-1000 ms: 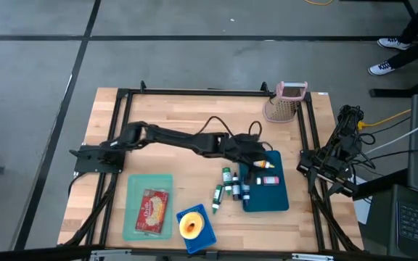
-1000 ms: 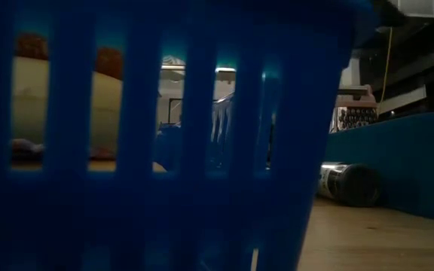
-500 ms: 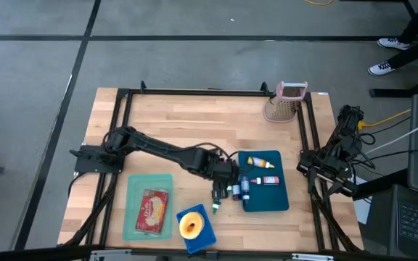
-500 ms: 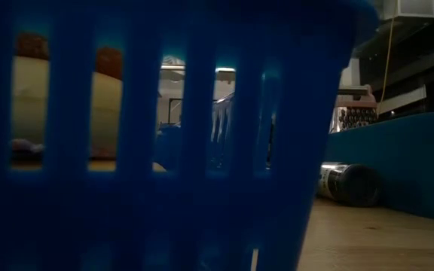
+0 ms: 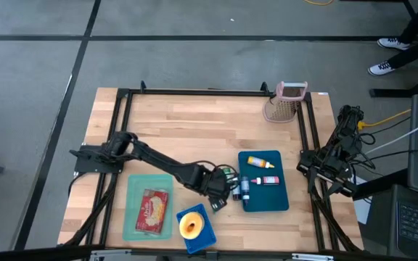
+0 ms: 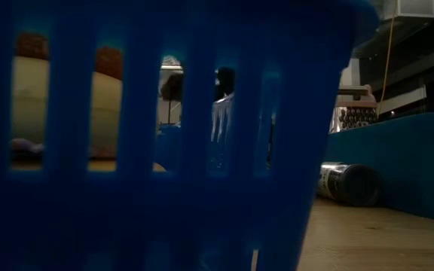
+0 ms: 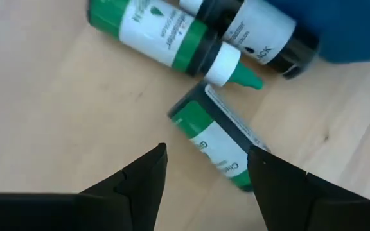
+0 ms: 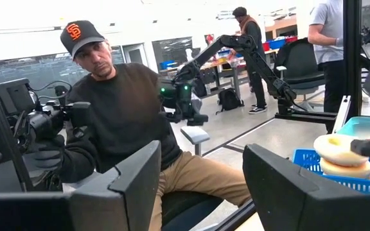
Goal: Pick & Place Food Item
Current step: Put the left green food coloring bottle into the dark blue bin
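Observation:
Several small dropper bottles lie on their sides on the wood beside the blue tray (image 5: 274, 197). My left gripper (image 5: 220, 194) points down over them, open. A short green-labelled bottle (image 7: 216, 142) lies between its fingertips, untouched. A longer green bottle (image 7: 166, 33) and a black-capped one (image 7: 262, 27) lie just beyond. An orange bottle (image 5: 263, 161) and a red-capped one (image 5: 265, 180) lie on the tray. A donut (image 5: 189, 225) sits in the blue basket (image 5: 207, 236). My right gripper (image 8: 201, 167) waits open at the table's right edge.
A teal tray (image 5: 133, 217) with a red packet (image 5: 152, 209) lies near the front left. A pink mesh holder (image 5: 285, 103) stands at the far right. The basket wall (image 6: 164, 150) fills the low view. A seated person (image 8: 127, 115) shows beyond the table.
My left gripper has left the blue tray, going mostly left and a little toward the table's near edge, and down to the loose bottles. Its wrist has rolled and tipped from nearly level to pointing steeply down. Its fingers stayed open. No bottle has moved.

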Action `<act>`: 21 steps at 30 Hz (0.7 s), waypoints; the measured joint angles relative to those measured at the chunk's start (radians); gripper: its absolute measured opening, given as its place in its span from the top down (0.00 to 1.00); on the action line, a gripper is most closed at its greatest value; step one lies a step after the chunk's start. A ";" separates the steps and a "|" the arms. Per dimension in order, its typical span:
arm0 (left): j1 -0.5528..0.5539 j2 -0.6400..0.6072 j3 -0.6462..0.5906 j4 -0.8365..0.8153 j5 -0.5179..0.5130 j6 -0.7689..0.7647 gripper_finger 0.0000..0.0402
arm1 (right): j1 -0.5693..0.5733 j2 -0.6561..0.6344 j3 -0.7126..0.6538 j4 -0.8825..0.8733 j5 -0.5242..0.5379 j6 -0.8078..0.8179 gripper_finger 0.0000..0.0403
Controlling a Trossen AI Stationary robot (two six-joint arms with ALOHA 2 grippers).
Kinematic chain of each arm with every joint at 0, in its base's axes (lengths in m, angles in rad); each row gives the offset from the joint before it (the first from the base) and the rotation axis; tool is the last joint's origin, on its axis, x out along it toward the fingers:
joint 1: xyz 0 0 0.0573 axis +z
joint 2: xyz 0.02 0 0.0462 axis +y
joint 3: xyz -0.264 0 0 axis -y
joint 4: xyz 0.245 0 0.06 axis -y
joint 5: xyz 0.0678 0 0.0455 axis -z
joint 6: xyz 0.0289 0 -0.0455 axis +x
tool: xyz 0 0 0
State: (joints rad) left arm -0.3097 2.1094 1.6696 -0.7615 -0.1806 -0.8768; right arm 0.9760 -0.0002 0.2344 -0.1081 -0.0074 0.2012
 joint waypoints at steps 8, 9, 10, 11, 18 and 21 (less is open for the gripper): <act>-0.003 0.001 -0.044 0.141 0.013 -0.043 0.48 | 0.000 0.000 0.000 0.000 0.000 -0.005 0.46; -0.003 0.001 -0.044 0.140 0.007 -0.055 0.48 | 0.000 0.000 0.000 0.000 0.000 -0.008 0.46; -0.003 0.001 -0.044 0.137 0.002 -0.065 0.48 | 0.000 0.000 0.000 0.000 0.000 -0.013 0.46; -0.003 0.002 -0.044 0.128 0.001 -0.073 0.48 | 0.000 0.000 0.000 0.000 -0.001 -0.020 0.46; 0.011 0.059 -0.042 0.134 0.032 -0.131 0.48 | 0.000 0.000 0.000 0.004 -0.008 -0.027 0.46; 0.023 0.093 -0.042 0.139 0.051 -0.147 0.48 | 0.000 0.000 0.000 0.004 -0.008 -0.027 0.46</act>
State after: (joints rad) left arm -0.2865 2.2024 1.6274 -0.6223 -0.1291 -1.0233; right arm 0.9759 -0.0002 0.2344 -0.1043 -0.0157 0.1745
